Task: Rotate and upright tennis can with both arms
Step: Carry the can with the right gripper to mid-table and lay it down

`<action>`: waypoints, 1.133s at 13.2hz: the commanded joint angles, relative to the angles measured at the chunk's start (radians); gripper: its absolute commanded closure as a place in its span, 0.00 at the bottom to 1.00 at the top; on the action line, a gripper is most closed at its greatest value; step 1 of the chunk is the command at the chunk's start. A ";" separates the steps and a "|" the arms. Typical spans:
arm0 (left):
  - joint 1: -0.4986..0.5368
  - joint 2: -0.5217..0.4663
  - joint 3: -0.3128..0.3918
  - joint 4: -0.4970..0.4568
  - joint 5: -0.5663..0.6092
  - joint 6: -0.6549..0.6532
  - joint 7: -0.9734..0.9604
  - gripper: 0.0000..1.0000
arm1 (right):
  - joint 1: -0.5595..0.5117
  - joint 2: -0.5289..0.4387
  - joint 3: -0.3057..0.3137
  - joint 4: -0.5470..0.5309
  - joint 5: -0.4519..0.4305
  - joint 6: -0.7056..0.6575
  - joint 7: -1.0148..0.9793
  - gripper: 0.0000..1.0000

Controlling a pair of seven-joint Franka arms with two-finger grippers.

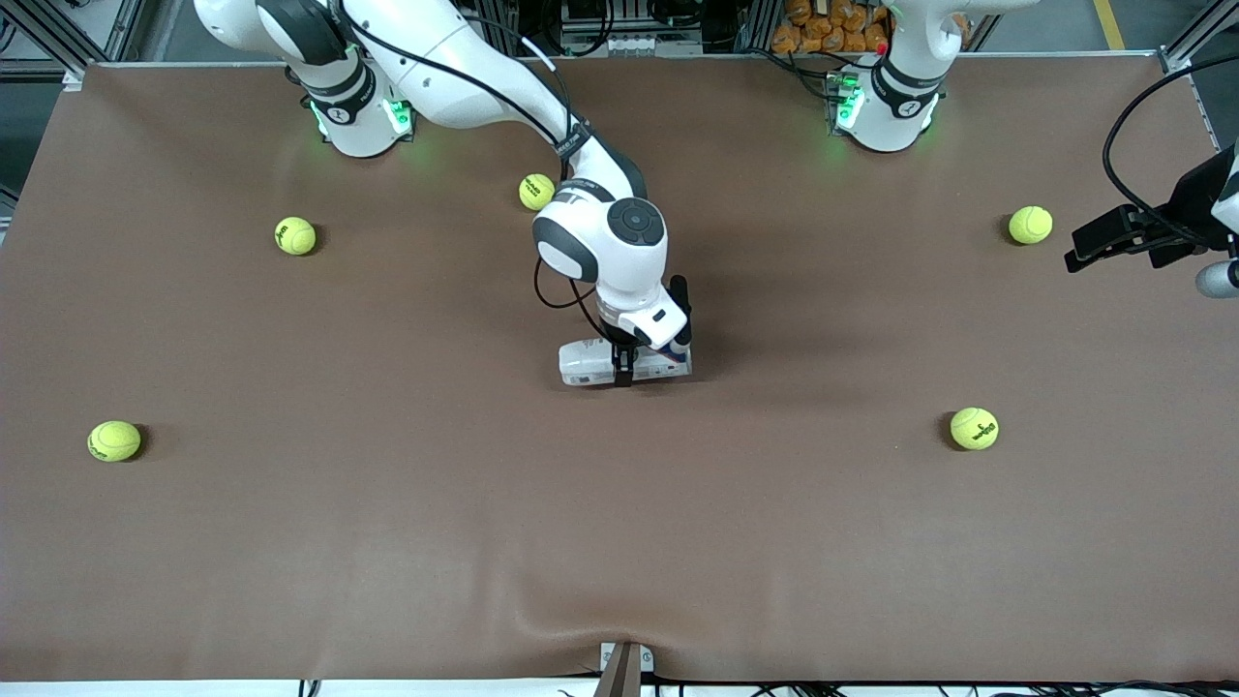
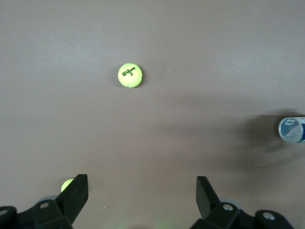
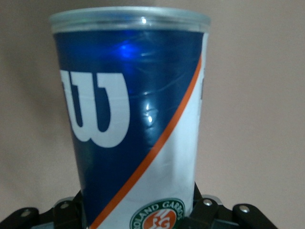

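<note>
1. Lying flat mid-table, tennis can (image 1: 586, 366): long axis runs along the table's length, arm end to arm end.
2. Right gripper (image 1: 624, 373) clamped round can.
3. Left gripper (image 2: 142, 191) spread wide, holds nothing, waits over left arm's table end.

5 yellow-green tennis balls (image 1: 295, 235) lie scattered on the brown table (image 1: 387, 542) — well apart.

You've got two white jointed arms w/ grey-black joint caps. The right arm (image 1: 465, 58) has a round dark cap on its wrist housing, black cables looped along it, and a black band w/ white lettering. Both bases glow green, each w/ a black ring and a small round mark. The right claw (image 1: 624, 373) is black. The left claw (image 2: 140, 193) has black wedge-shaped fingers (image 2: 76, 191) and silver screws on its mount.
</note>
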 commanded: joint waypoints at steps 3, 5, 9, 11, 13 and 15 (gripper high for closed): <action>0.006 0.003 -0.002 0.009 -0.021 -0.012 0.008 0.00 | 0.022 0.053 -0.016 0.041 -0.031 -0.009 0.166 0.21; 0.006 0.003 -0.002 0.009 -0.021 -0.012 0.008 0.00 | 0.021 0.053 -0.014 0.041 -0.029 -0.012 0.181 0.11; 0.005 0.003 -0.002 0.009 -0.021 -0.012 0.008 0.00 | 0.019 0.005 -0.010 0.040 -0.017 -0.044 0.174 0.00; 0.003 0.005 -0.002 0.009 -0.021 -0.012 0.008 0.00 | 0.019 -0.063 0.001 0.041 -0.011 -0.151 0.173 0.00; 0.003 0.005 -0.002 0.012 -0.022 -0.012 0.008 0.00 | 0.018 -0.147 0.024 0.041 0.020 -0.245 0.177 0.00; 0.012 0.008 0.001 0.011 -0.101 -0.012 0.008 0.00 | 0.004 -0.238 0.018 0.041 0.147 -0.305 0.178 0.00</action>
